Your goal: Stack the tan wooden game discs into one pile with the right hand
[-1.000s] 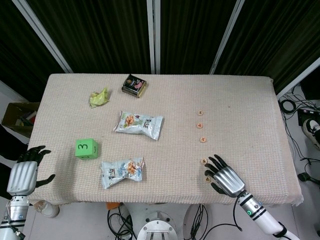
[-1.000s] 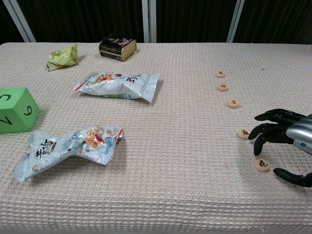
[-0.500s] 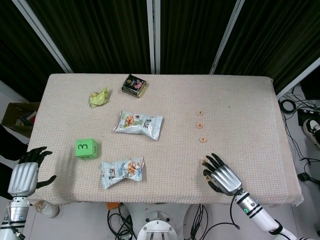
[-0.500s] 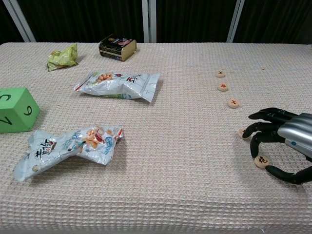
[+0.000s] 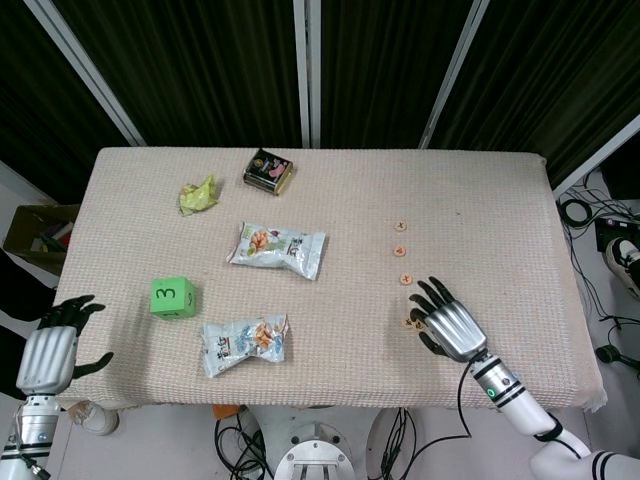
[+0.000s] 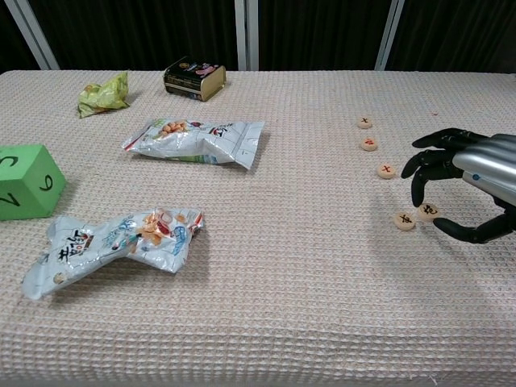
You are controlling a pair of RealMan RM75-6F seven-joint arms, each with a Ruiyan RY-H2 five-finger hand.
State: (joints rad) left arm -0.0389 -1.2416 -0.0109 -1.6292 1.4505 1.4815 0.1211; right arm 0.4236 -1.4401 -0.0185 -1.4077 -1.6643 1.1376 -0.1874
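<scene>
right hand (image 6: 468, 181) pinches disc (image 6: 428, 212).

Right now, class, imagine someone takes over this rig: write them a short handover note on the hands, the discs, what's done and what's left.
Right hand: pinching one tan disc between its fingers, just beside a second disc on the cloth.
Left hand: open, idle off the table's near-left edge.
Three more discs lie in a line farther back.
Done: no pile yet.
Left: set the held disc on its neighbour, then add the other three.
</scene>
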